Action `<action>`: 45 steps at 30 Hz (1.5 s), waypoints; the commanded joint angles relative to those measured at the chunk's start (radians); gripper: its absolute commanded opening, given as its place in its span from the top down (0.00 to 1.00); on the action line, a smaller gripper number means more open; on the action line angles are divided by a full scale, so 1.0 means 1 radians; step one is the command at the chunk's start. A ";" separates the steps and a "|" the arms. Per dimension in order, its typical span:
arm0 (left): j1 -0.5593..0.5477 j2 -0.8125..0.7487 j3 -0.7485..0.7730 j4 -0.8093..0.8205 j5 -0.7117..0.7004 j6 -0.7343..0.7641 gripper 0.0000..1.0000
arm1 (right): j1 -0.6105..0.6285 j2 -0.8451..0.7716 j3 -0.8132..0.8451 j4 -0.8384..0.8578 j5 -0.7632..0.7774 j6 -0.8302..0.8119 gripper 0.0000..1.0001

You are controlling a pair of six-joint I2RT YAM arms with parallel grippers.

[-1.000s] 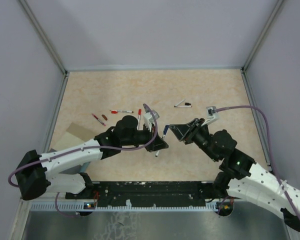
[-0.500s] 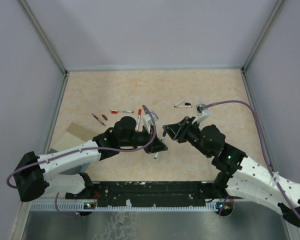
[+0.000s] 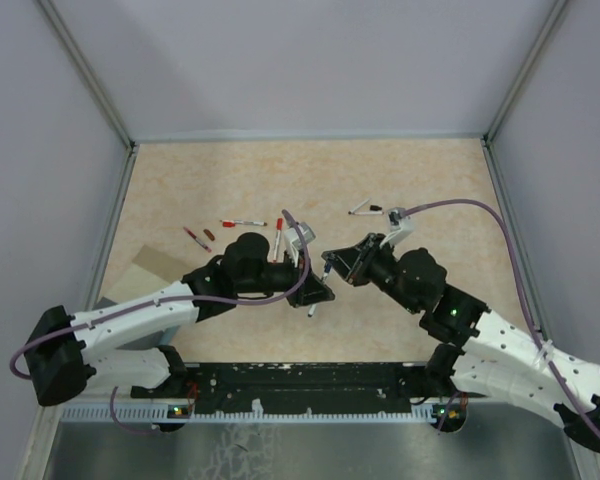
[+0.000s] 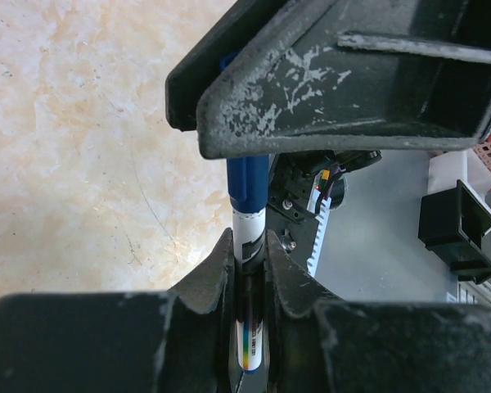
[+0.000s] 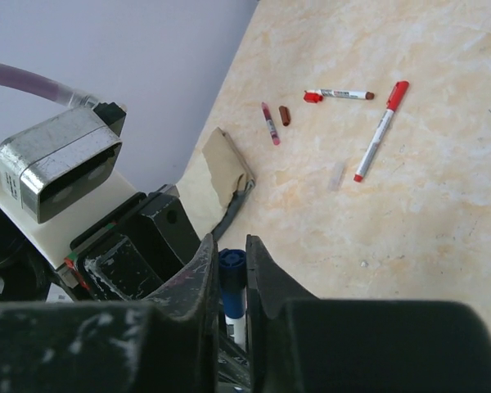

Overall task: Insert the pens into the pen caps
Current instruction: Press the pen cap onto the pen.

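Note:
My left gripper [image 4: 250, 246] is shut on a white-barrelled pen [image 4: 250, 229], held upright between its fingers. A dark blue pen cap [image 5: 231, 267] sits on the pen's upper end, and my right gripper [image 5: 231, 246] is shut on it from the other side. In the top view the two grippers meet at mid-table, left gripper [image 3: 316, 290] and right gripper [image 3: 332, 262], with the pen [image 3: 314, 308] sticking out below. Other pens lie on the table: a red-capped one [image 5: 380, 131], a second red one [image 5: 340, 94] and a dark-red one [image 5: 269, 123] beside a dark-red cap [image 5: 285, 115].
A black-ended pen [image 3: 365, 209] lies at the back right of centre. A flat piece of cardboard [image 3: 155, 268] rests by the left wall under the left arm. Grey walls close in the table on three sides.
The right arm has moved left, up to the left gripper, and its jaws have narrowed onto the blue cap. The left arm has hardly moved.

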 commanded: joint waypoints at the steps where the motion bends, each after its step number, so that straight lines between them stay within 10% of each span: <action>1: 0.002 -0.051 0.005 0.034 -0.043 0.028 1.00 | 0.006 -0.020 -0.022 0.085 -0.039 0.018 0.95; 13: 0.001 -0.179 0.010 0.090 -0.177 0.069 1.00 | 0.031 -0.016 -0.109 0.130 -0.177 0.037 1.00; 29: 0.000 -0.177 0.070 0.162 -0.247 0.075 1.00 | 0.492 0.110 -0.247 0.091 0.106 0.126 1.00; 38: 0.001 -0.151 0.074 0.060 -0.220 0.095 1.00 | 0.402 -0.029 -0.033 -0.060 0.303 -0.013 1.00; 45: 0.001 -0.157 0.059 -0.026 -0.211 0.102 1.00 | 0.348 -0.100 0.158 -0.063 0.422 -0.163 0.76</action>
